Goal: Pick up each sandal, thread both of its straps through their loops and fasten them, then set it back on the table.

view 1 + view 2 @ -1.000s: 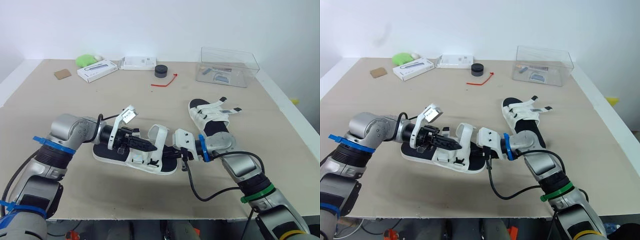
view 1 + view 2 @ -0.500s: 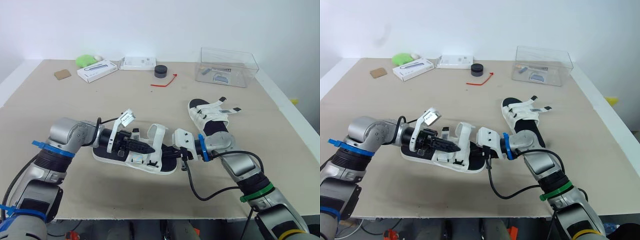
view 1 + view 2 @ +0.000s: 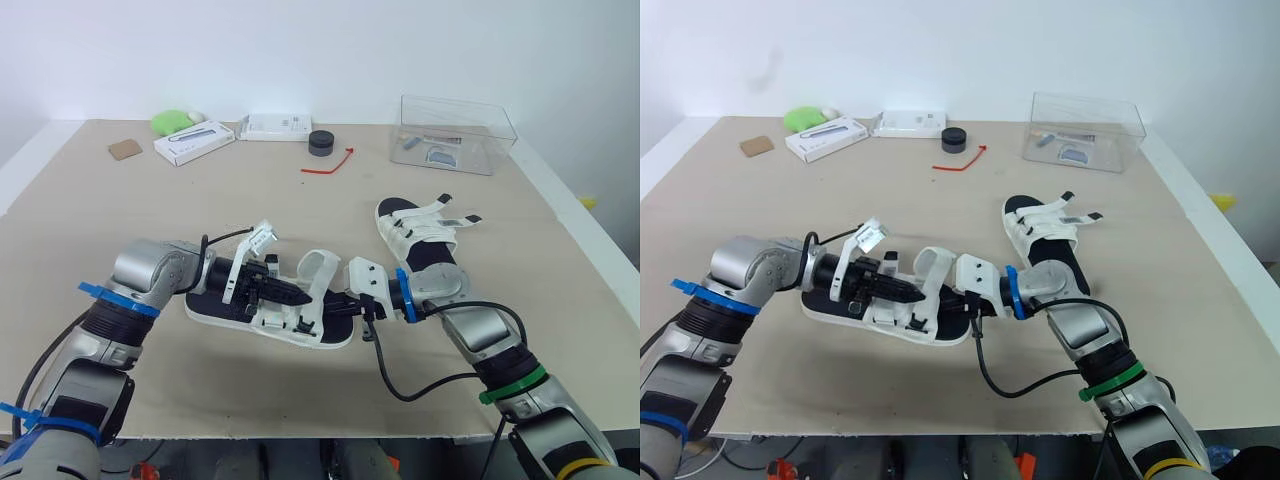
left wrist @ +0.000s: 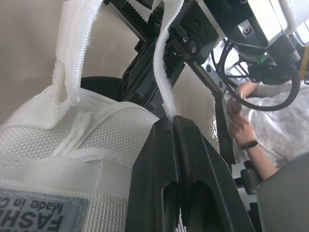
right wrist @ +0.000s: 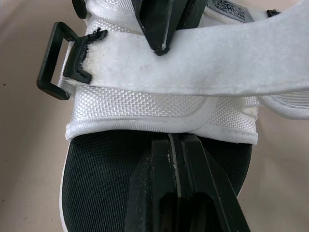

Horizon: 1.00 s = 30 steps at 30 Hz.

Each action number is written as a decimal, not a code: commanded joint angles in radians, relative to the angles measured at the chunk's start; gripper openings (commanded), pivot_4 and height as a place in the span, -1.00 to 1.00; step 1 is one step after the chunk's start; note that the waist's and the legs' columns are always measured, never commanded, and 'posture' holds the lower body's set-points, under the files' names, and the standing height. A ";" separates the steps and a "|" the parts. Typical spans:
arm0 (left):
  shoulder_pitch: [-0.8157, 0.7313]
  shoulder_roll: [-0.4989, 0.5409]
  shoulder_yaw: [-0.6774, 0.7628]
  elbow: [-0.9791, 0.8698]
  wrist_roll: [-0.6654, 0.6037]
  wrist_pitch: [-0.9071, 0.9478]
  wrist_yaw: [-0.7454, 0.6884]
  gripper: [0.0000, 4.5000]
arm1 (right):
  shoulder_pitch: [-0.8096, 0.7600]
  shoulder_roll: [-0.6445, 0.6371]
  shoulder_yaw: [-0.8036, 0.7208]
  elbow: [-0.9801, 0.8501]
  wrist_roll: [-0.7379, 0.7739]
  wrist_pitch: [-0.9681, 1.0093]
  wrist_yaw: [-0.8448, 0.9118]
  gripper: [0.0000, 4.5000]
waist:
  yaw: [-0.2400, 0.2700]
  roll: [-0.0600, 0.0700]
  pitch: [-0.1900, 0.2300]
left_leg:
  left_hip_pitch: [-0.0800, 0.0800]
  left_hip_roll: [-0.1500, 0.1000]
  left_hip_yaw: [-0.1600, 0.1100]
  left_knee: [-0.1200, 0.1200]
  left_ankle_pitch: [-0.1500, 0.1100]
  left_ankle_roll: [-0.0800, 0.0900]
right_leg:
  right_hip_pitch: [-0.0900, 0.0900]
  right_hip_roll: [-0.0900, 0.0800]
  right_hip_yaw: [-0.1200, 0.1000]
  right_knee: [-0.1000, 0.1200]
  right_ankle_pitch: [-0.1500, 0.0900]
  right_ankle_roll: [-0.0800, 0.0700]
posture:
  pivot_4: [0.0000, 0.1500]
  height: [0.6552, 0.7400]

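Observation:
A white sandal with a black footbed lies on the table in front of me, between both grippers. My left gripper reaches in from the heel side and is shut on a white strap, which rises from between its fingertips. My right gripper comes from the toe side, fingers shut, tips resting on the black footbed just short of the front strap and its black loop. The second sandal lies to the right with its straps loose.
At the far edge are a clear plastic box, a black round object, a red cord, two white boxes, a green item and a brown card. A person's hand shows beyond the table.
My left forearm has swung closer in and its wrist has rolled, while the fingertips stay at the strap. The sandal and the right arm have hardly moved.

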 commanded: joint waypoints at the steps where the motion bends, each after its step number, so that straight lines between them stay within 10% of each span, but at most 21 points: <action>1: 0.015 0.019 -0.028 -0.015 0.023 -0.002 -0.026 -0.97 | 0.022 -0.016 0.020 0.025 -0.046 0.021 -0.013 -1.00 | 0.000 0.000 0.000 | 0.000 0.000 0.000 0.000 0.000 0.000 | 0.000 0.000 0.000 0.000 0.000 0.000 | 1.00 1.00; 30: 0.000 -0.036 0.146 -0.032 -0.114 0.136 0.075 -0.97 | 0.028 -0.024 0.028 0.019 -0.051 0.013 -0.003 -1.00 | 0.000 0.000 0.000 | 0.000 0.000 0.000 0.000 0.000 0.000 | 0.000 0.000 0.000 0.000 0.000 0.000 | 1.00 1.00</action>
